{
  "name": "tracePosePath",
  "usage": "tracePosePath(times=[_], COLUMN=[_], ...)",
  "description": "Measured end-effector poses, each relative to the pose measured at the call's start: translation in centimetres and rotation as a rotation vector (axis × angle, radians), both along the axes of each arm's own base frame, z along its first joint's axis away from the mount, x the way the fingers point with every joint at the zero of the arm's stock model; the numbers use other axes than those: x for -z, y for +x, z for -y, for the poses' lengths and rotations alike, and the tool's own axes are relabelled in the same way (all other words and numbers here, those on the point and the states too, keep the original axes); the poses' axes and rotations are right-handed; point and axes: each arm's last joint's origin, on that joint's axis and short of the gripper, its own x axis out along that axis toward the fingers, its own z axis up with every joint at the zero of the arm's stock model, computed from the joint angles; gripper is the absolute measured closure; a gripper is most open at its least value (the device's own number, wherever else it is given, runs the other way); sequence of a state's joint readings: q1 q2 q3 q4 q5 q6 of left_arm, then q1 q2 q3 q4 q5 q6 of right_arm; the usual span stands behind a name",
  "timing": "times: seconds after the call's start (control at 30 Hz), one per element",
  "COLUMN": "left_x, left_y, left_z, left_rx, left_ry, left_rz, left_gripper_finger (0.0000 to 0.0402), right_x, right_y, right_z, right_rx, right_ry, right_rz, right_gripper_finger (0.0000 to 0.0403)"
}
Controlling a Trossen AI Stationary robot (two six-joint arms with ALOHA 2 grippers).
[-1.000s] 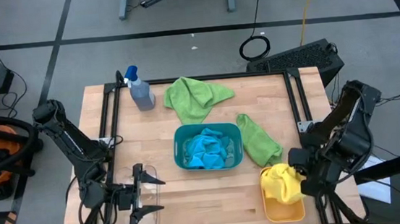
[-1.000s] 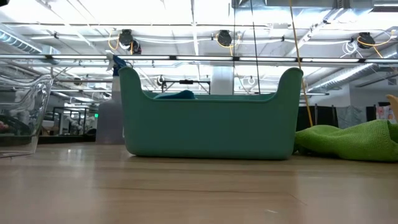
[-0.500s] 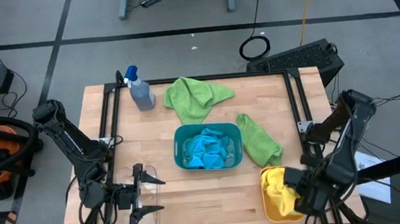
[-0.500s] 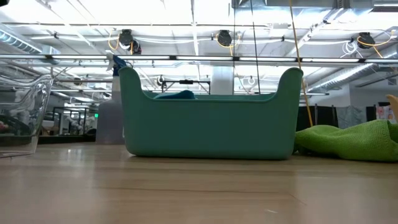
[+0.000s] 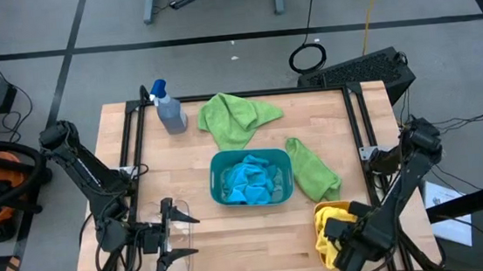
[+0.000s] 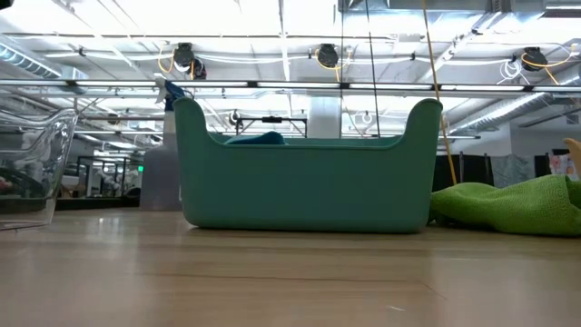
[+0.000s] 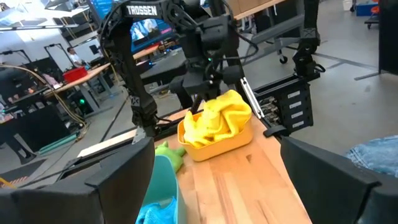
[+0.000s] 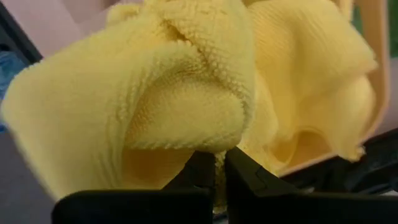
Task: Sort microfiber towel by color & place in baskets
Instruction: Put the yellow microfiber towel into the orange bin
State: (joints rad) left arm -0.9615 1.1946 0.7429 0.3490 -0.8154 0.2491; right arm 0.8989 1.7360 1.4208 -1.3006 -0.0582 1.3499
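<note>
Two yellow towels [image 5: 327, 230] sit bunched in the orange basket [image 5: 326, 258] at the table's near right corner; the left wrist view shows them too [image 7: 217, 121]. My right gripper [image 5: 345, 233] is low over that basket, shut on yellow towel [image 8: 186, 93]. Two blue towels [image 5: 250, 180] lie in the teal basket [image 5: 218, 188]. One green towel [image 5: 235, 117] lies spread near the far edge, another [image 5: 313, 170] beside the teal basket. My left gripper [image 5: 175, 238] hangs open over the clear basket [image 5: 188, 245]. My right gripper pinches a fold of the yellow towel [image 8: 219, 144] between its two fingers [image 8: 244, 169], pointing almost straight down. The towel bulges in front of the fingers and rests in the orange basket [image 7: 217, 146] on the other yellow cloth.
A grey spray bottle with a blue top [image 5: 167, 107] stands at the far left of the table. A black frame rail [image 5: 356, 117] runs along the right side. The low view shows the teal basket [image 6: 304, 186], a green towel [image 6: 513, 205] and the clear basket [image 6: 32, 173].
My right arm has swung toward the table's near edge and gone down, carrying the yellow towel from above the orange basket into it. The towel now lies lower and more bunched. My left arm has kept still.
</note>
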Motion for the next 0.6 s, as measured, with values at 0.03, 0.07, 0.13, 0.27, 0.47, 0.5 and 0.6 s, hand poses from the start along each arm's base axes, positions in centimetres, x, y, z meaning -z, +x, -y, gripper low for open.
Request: tracePosePath(times=[0.03,0.07,0.13,0.27,0.47,0.5,0.6], left_x=[0.0,0.0,0.0,0.0,0.0,0.0,0.0], left_y=[0.0,0.0,0.0,0.0,0.0,0.0,0.0], left_z=[0.0,0.0,0.0,0.0,0.0,0.0,0.0], left_rx=[0.000,0.000,0.000,0.000,0.000,0.000,0.000], left_ry=[0.000,0.000,0.000,0.000,0.000,0.000,-0.001], left_rz=[0.000,0.000,0.000,0.000,0.000,0.000,0.000], left_gripper_finger=[0.0047,0.0047,0.0047,0.0047,0.0047,0.0047,0.0047], right_x=[0.4,0.8,1.6,3.4,5.1,5.0,4.0], right_y=[0.2,0.4,0.8,1.5,1.8,1.8,1.3], right_z=[-0.1,-0.3,-0.5,-1.2,-1.7,-1.7,-1.5], right_rx=[-0.001,0.000,0.004,-0.033,-0.117,-0.118,-0.120], right_ry=[-0.007,-0.015,-0.030,-0.049,-0.073,-0.075,-0.091], right_rz=[-0.005,-0.012,-0.023,-0.043,-0.081,-0.084,-0.088], right_gripper_finger=[0.0397,0.0397,0.0397,0.0397,0.0396,0.0395,0.0381])
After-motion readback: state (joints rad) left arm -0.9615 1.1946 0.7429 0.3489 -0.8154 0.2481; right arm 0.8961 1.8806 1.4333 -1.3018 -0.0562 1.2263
